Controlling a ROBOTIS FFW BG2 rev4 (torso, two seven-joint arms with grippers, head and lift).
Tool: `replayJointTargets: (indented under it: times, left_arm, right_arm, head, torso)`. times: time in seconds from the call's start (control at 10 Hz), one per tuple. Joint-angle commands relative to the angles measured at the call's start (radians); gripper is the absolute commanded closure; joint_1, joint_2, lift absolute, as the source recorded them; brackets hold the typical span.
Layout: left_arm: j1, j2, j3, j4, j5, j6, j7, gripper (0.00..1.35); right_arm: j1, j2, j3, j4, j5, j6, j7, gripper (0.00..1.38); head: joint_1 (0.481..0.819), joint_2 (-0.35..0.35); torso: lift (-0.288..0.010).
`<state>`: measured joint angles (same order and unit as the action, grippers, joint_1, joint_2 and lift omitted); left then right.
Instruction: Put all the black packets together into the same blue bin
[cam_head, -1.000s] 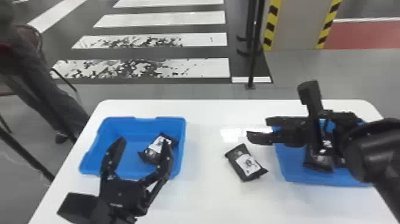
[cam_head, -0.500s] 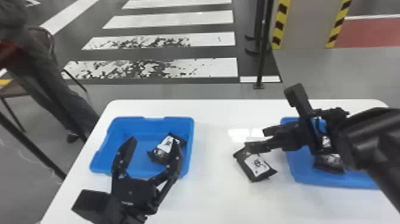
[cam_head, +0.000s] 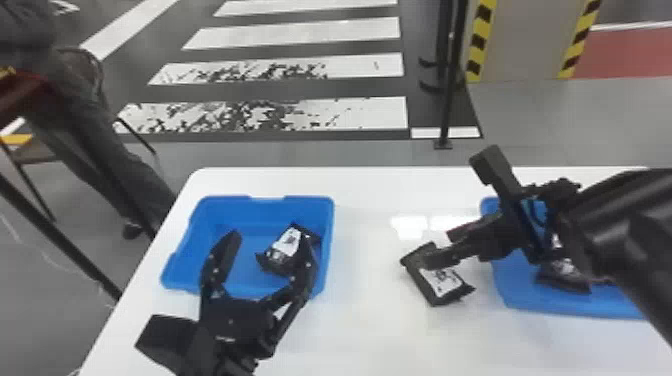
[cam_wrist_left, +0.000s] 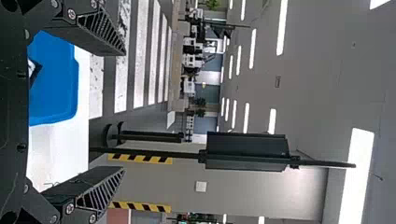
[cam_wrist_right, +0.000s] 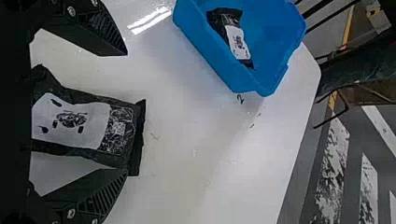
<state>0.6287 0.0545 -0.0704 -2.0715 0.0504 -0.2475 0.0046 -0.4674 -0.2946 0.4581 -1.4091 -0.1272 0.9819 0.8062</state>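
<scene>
My right gripper (cam_head: 440, 245) is at the loose black packet (cam_head: 440, 282) on the table between the bins. In the right wrist view that packet (cam_wrist_right: 79, 123) lies between the spread fingers of my right gripper (cam_wrist_right: 126, 112), neither finger closed on it. The left blue bin (cam_head: 197, 235) holds one black packet (cam_head: 285, 250); the right blue bin (cam_head: 520, 300), partly behind my right arm, has a black packet (cam_head: 565, 275) inside. My left gripper (cam_head: 270, 237) stands open over the near part of the left bin; its fingers are also apart in the left wrist view, gripper (cam_wrist_left: 125, 112).
Both bins stand on a white table (cam_head: 370, 325), one at each side. A dark pole (cam_head: 452, 90) rises from the floor behind the table's far edge. A chair (cam_head: 37, 155) is beyond the left edge.
The head view has shifted, so table and bins sit farther right. My right gripper has come over the loose packet from beside it. The left gripper is still open near the left bin.
</scene>
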Motion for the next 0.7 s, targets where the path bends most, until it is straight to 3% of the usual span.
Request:
replayJointTargets:
  times: [0.0, 0.4, 0.6]
  left_arm:
    - [-0.003, -0.001, -0.003, 0.004, 0.001, 0.002, 0.000, 0.17]
    - [-0.010, 0.001, -0.009, 0.011, 0.009, 0.002, 0.000, 0.17]
    - [-0.010, 0.001, -0.009, 0.011, 0.009, 0.002, 0.000, 0.17]
  right_arm:
    - [-0.011, 0.000, 0.014, 0.024, 0.004, 0.010, 0.002, 0.13]
    - [-0.026, 0.000, 0.072, 0.075, -0.024, 0.022, 0.008, 0.13]
    - [-0.031, 0.000, 0.088, 0.060, 0.016, 0.024, 0.007, 0.13]
  head:
    - [0.695, 0.143]
    - [0.695, 0.139]
    - [0.695, 0.144]
  torso:
    - [-0.110]
    - [-0.110]
    - [-0.110]
